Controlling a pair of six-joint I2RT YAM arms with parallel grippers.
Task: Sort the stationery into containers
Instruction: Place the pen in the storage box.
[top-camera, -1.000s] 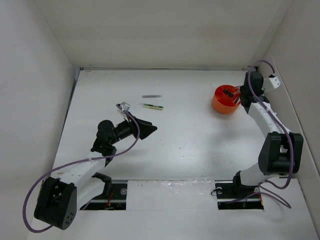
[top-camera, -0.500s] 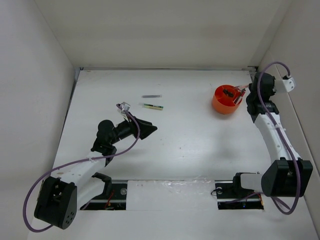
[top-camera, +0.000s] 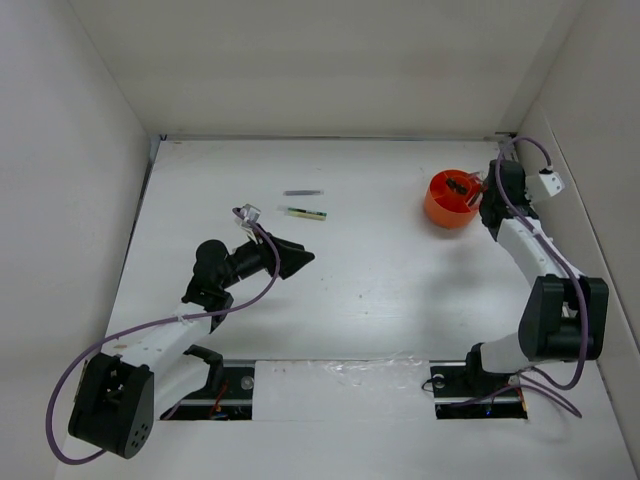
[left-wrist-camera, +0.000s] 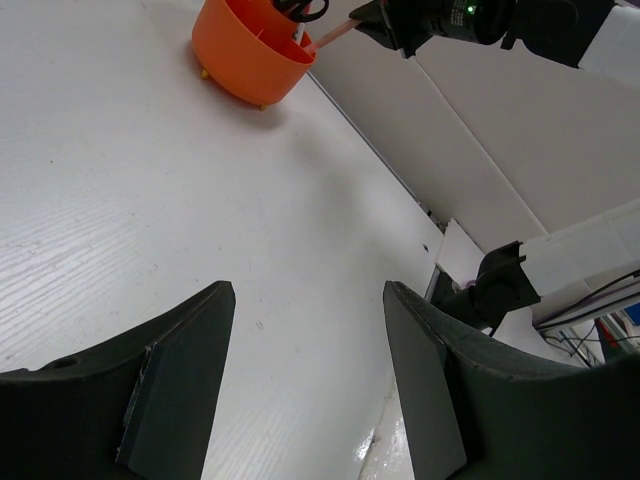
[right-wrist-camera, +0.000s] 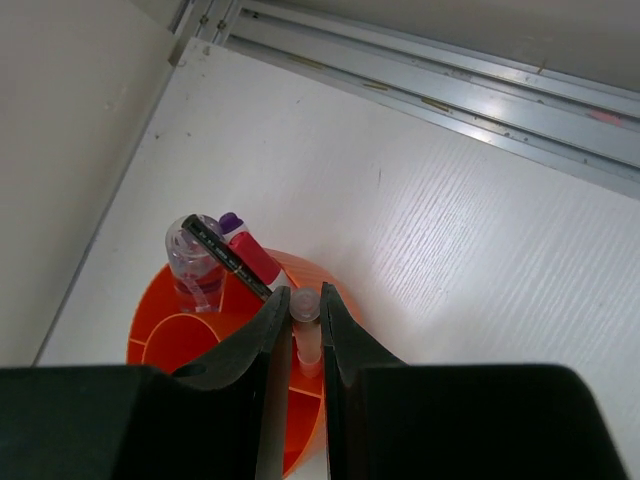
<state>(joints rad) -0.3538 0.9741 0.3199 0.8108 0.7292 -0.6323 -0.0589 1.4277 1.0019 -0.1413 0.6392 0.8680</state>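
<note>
1. the worktop (top-camera: 380, 290) carried the round orange organiser (top-camera: 440, 212) directly below the right end effector (right-wrist-camera: 304, 296).
2. the right end effector was clamped on a pink pen (right-wrist-camera: 306, 340). the pen's long axis ran out past the fingertips and slanted down, its free end pointing into a compartment at the organiser's rim.
3. the left end effector (top-camera: 297, 258) had its fingers spread and held nothing, well apart from the organiser.
4. the green-yellow marker (top-camera: 305, 213) lay near its tips, on their far side, with its long axis roughly along the fingers' heading. the left arm was nearer.
5. the dark grey stick (top-camera: 301, 192) lay just beyond the marker and parallel to it.
</note>
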